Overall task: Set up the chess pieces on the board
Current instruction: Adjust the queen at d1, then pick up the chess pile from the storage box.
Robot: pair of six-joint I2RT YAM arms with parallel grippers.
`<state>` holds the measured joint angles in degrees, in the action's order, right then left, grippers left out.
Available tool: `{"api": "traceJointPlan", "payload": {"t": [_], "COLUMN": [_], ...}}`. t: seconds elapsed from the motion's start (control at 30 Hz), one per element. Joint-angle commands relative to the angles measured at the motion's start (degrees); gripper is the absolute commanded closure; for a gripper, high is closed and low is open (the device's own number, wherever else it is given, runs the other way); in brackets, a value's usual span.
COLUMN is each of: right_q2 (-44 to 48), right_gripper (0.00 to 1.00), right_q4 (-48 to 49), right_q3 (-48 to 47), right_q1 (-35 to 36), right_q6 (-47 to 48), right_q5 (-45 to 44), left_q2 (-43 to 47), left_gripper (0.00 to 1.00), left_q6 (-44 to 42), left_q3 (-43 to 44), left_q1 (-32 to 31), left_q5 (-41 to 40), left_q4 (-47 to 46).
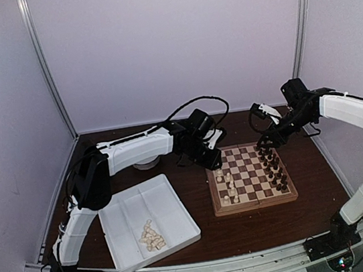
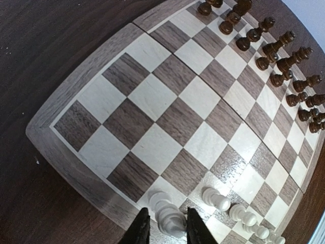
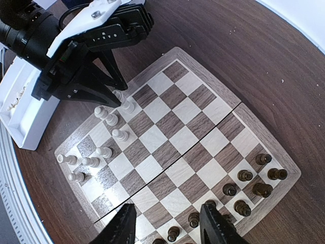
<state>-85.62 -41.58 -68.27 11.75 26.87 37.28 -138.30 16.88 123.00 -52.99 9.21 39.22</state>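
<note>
Cream piece (image 2: 170, 221) standing between left fingers (image 2: 195, 231) at board (image 2: 76, 90) edge

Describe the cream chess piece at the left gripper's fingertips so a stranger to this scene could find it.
Start at the wooden chessboard; cream pieces line its left edge. Follow them toward the far side to the last cream piece. Unlike its neighbours, it stands between the left gripper's black fingers, with only bare squares beyond.
</note>
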Motion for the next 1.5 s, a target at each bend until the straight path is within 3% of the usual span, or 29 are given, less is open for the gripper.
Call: {"api": "traceJointPlan", "payload": {"t": [0.0, 0.3, 0.43, 0.7, 0.97, 1.17, 1.47], "right_q2": [-0.1, 0.1, 0.4, 0.8, 1.4, 2.3, 2.5], "right_gripper": [0.53, 0.53, 0.53, 0.53, 0.53, 0.53, 0.53], "right_q4": [0.1, 0.0, 0.0, -0.2, -1.0, -1.0, -0.8], "right_q3": [0.5, 0.4, 0.5, 0.1, -0.5, -0.2, -0.1], "right_q1": [-0.3, -0.4, -0.4, -0.5, -0.5, -0.5, -0.5], "right_q6": [0.4, 0.4, 0.4, 0.3, 0.8, 0.9, 0.4], "right_q5": [0.4, 0.4, 0.6, 2.3, 2.5, 2.7, 3.6], "left_q2": [2.9, 5.8, 11.3, 31.4, 47.3, 48.4, 44.5], "left_gripper": [0.73, 0.61, 0.59, 0.6, 0.72, 0.74, 0.75], "left_q6": [-0.6, -0.9, -3.1, -3.2, 9.2, 14.4, 16.2], "left_q3": [-0.5, -0.4, -2.3, -25.2, -50.6, -57.7, -58.0], "left_q1": [-0.2, -0.2, -0.3, -0.1, -0.2, -0.9, -1.1], "left_q5": [0.0, 0.7, -3.4, -16.1, -12.5, -9.2, -8.3], "left_q4": [-0.2, -1.7, 1.7, 12.1, 17.1, 15.1, 17.2]}}
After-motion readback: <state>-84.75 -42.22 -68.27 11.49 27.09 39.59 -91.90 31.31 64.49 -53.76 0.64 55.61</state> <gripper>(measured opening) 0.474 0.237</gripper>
